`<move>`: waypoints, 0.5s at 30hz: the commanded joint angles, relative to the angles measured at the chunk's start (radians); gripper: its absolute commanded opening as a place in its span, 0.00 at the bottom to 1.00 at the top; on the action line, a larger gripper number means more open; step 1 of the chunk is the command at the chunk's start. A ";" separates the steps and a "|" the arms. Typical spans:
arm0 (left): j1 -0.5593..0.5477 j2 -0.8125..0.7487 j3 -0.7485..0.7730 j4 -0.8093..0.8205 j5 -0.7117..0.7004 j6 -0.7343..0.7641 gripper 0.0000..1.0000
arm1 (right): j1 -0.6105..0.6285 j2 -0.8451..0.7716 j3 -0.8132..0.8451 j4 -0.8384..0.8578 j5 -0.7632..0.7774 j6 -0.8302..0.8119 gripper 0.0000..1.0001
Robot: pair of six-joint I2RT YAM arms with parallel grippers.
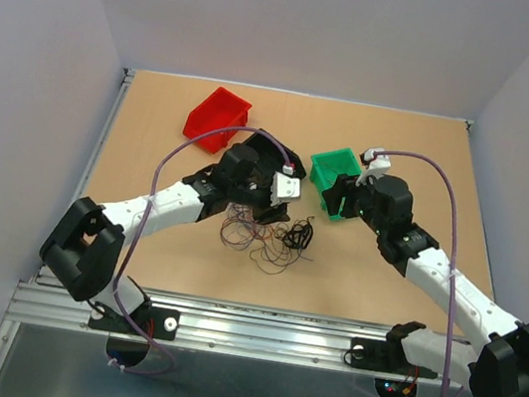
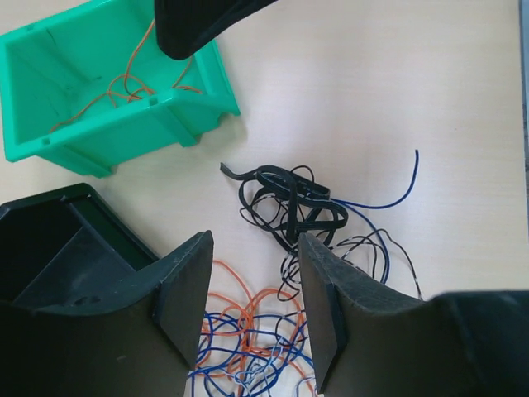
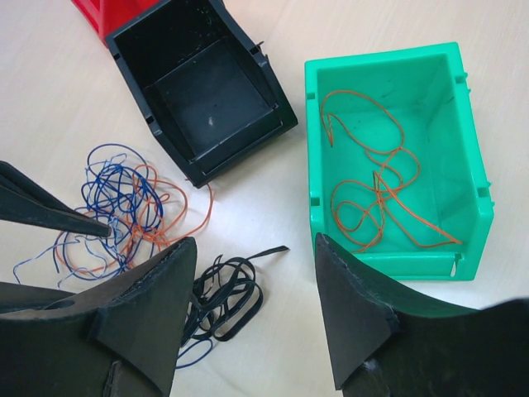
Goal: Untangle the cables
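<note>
The cables lie as a loose tangle (image 1: 263, 239) on the table in front of the arms. In the left wrist view, thin orange and blue wires (image 2: 248, 327) lie beneath and between my fingers, with a black flat cable bundle (image 2: 289, 203) just beyond. My left gripper (image 2: 254, 248) is open and empty above them (image 1: 274, 215). My right gripper (image 3: 254, 244) is open and empty over bare table, between the black bundle (image 3: 223, 302) and the green bin (image 3: 380, 59). Orange wires (image 3: 372, 194) lie inside that bin. The blue and orange wires (image 3: 124, 203) lie to the left.
The green bin (image 1: 335, 164) stands right of centre, under my right gripper (image 1: 332, 207). An empty black bin (image 3: 207, 91) stands beside it, mostly hidden under the left arm from above. A red bin (image 1: 219, 116) stands at the back. Grey walls enclose the table.
</note>
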State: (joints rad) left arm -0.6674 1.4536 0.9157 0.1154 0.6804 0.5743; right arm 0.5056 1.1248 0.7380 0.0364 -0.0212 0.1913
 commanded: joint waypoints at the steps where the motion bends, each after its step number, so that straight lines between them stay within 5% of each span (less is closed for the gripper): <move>1: 0.002 -0.007 0.009 -0.043 0.073 0.038 0.57 | 0.005 -0.002 -0.011 0.028 0.017 -0.001 0.65; 12: -0.027 0.128 0.112 -0.204 0.051 0.098 0.55 | 0.005 -0.013 -0.017 0.028 0.017 -0.001 0.65; 15: -0.029 0.149 0.127 -0.215 0.039 0.087 0.42 | 0.005 -0.016 -0.019 0.028 0.017 -0.001 0.65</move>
State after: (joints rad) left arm -0.6884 1.5963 0.9840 -0.0727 0.7170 0.6491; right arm 0.5056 1.1248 0.7380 0.0364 -0.0177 0.1909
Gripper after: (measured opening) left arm 0.470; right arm 0.645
